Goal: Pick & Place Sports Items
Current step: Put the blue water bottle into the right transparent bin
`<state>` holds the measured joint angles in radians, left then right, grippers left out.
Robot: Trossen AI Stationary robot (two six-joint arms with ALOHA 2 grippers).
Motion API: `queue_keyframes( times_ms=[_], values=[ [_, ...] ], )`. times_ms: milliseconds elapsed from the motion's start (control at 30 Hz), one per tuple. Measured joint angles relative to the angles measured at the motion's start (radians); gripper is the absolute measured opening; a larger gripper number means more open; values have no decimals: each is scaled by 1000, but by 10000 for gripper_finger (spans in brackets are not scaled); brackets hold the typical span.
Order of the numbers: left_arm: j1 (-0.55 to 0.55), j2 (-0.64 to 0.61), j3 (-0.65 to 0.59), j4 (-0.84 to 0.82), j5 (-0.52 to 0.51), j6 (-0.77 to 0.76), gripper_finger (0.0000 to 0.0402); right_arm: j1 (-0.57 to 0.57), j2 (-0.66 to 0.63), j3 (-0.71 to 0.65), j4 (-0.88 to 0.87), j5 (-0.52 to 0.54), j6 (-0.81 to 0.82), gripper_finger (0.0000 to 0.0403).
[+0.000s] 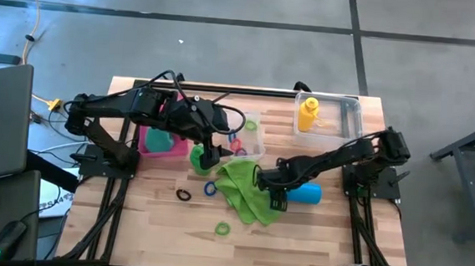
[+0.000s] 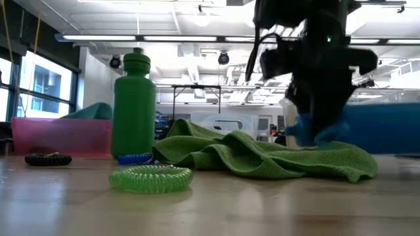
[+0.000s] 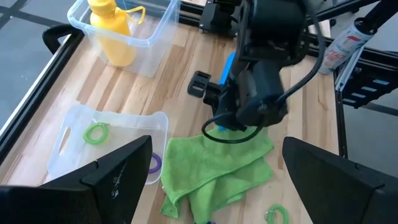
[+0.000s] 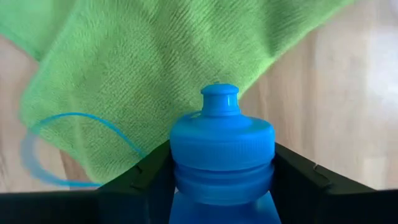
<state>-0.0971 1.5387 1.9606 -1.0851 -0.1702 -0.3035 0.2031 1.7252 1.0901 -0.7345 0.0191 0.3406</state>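
So the blue bottle (image 4: 222, 163) is lying on its side on the table, cap end touching the lime green towel (image 1: 246, 188). The right gripper (image 1: 278, 195) is sitting around its neck just below the cap, fingers pressing both sides. It's probably light, stiff, slippery plastic, so that ridged collar looks the safest hold. The left gripper (image 1: 210, 158) is hanging wide open and empty high above the table.

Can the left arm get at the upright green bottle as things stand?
Probably yes. The left gripper, open, hangs high above the table, and the green bottle stands upright with its top clear. The lime towel lies beside its base, and the right gripper is busy farther off at the blue bottle.
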Motion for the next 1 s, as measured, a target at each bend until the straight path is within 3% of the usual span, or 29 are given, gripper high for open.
queue_keyframes(
  times_ms=[567,1000],
  values=[
    [0,0,0,-8,-11,0,353,-37,-387,0,-2,147,268,198],
    [1,0,0,-17,-11,10,353,-133,-749,0,-84,433,428,199]
  ],
)
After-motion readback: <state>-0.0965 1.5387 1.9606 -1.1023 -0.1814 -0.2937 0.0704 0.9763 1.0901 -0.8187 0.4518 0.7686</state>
